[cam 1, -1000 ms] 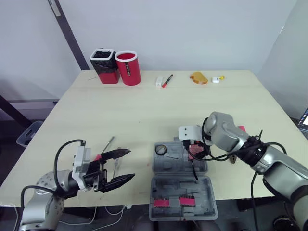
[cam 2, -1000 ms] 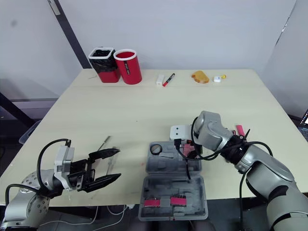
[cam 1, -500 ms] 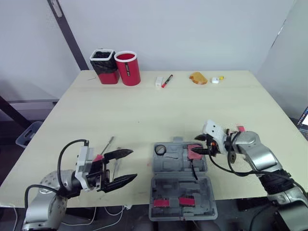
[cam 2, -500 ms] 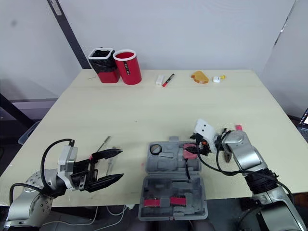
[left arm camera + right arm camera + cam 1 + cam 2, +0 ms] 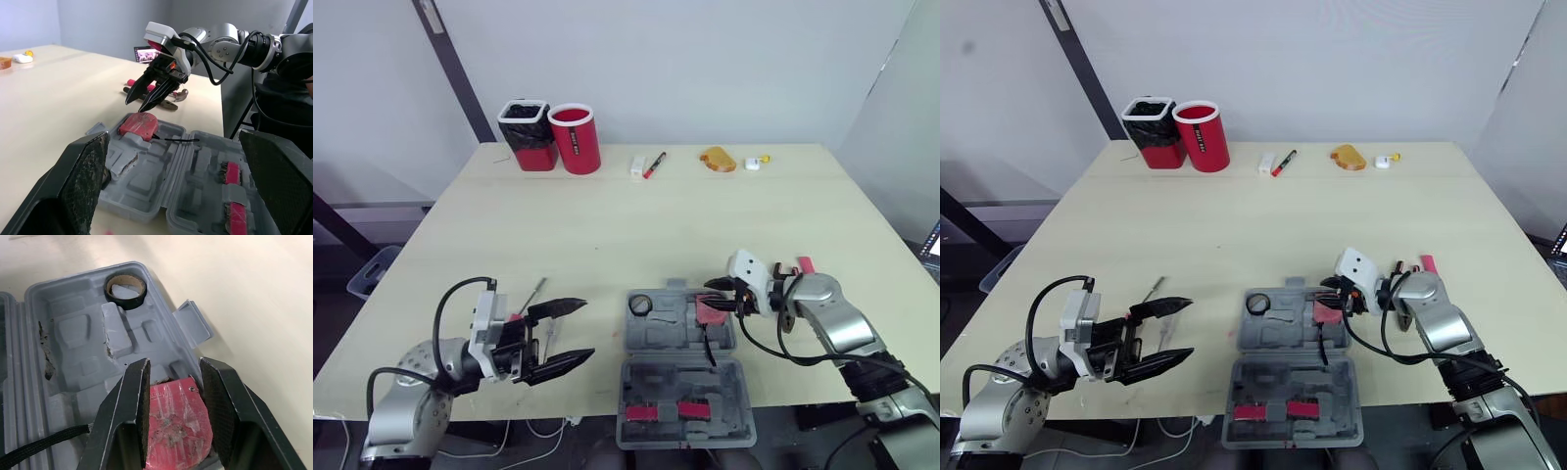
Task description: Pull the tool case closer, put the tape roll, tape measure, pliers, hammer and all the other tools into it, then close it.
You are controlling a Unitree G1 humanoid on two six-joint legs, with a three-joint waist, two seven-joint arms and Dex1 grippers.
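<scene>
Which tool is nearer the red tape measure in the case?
Right. The right tool hovers just over the tape measure; the left tool sits off the case's left side.

Right pincer [image 5: 136,105] above tape measure [image 5: 139,124], open tool case [image 5: 146,182]

Bright, even, diffuse light; soft faint shadows beside red cup [image 5: 574,138], tool case [image 5: 658,377]; table [image 5: 607,225] evenly lit.

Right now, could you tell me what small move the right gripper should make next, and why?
Probably lift the right gripper clear and turn toward the red-handled tools on the table: it is only partly open, and the red tape measure already lies in the tool case.
</scene>
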